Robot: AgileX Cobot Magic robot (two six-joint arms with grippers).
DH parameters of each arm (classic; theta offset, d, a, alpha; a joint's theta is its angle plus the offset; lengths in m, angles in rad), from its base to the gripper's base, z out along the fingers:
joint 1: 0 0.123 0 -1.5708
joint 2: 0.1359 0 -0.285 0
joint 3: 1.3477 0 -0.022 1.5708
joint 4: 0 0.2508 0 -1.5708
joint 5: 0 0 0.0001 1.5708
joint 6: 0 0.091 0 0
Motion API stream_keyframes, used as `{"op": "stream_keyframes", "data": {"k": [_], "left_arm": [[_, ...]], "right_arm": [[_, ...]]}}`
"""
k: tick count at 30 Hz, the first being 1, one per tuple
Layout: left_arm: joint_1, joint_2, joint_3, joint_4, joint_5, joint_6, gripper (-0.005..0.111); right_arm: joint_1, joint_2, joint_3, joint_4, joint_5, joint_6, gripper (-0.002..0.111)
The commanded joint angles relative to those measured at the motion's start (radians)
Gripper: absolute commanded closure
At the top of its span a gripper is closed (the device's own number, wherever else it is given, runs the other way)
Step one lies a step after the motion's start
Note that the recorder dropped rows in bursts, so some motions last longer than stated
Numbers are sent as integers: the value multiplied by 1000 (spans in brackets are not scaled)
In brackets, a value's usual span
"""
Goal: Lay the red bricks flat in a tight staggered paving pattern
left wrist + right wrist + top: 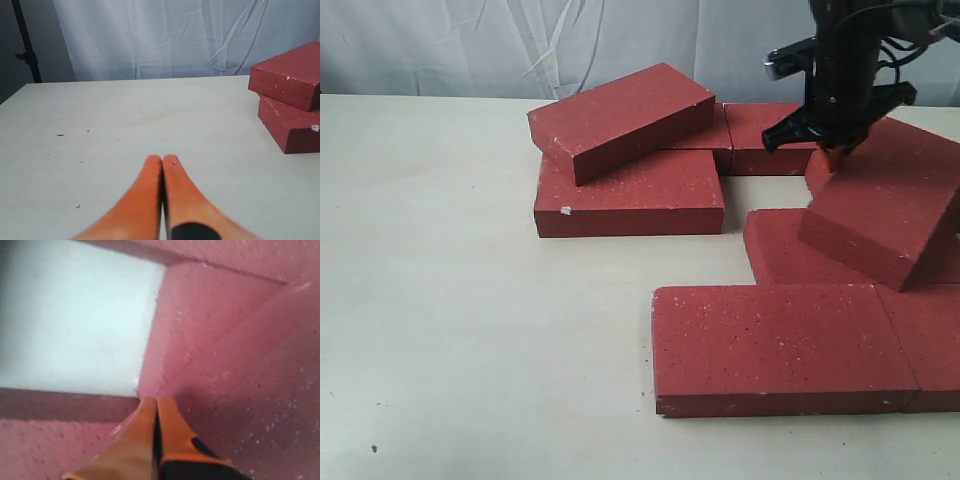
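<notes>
Paving looks early: two red bricks [780, 345] lie flat and butted at the worktop [470, 330] near-right edge. Behind them a tilted brick [885, 215] leans on another; toward far edge an askew brick [620, 118] sits stacked. Both need flattening. Jaws together on right gripper [835, 152], tip at tilted brick's top edge; left gripper [162, 160] pinched together, empty.

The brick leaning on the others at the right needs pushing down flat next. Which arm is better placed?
Probably right. The right gripper, shut, sits at the upper edge of the tilted brick. The left gripper, also shut, is over bare table, with only two stacked bricks in its view.
</notes>
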Motion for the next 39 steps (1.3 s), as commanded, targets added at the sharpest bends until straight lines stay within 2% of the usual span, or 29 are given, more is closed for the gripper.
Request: {"op": "stream_keyframes", "data": {"k": [1,5,19,34,39], "left_arm": [[3,-5,4,0,-13,-4,107],[3,-5,4,0,-13,-4,107],[3,-5,4,0,-13,-4,107],[3,-5,4,111,-34,3,107],[3,-5,4,111,-281,3,107]], "right_arm": [[-20,-74,28,29,34,-23,109],[-20,-104,28,139,31,-46,109],[-18,-83,28,622,-181,-265,109],[-9,-83,28,640,-198,-282,109],[40,-83,28,636,-198,-282,109]]}}
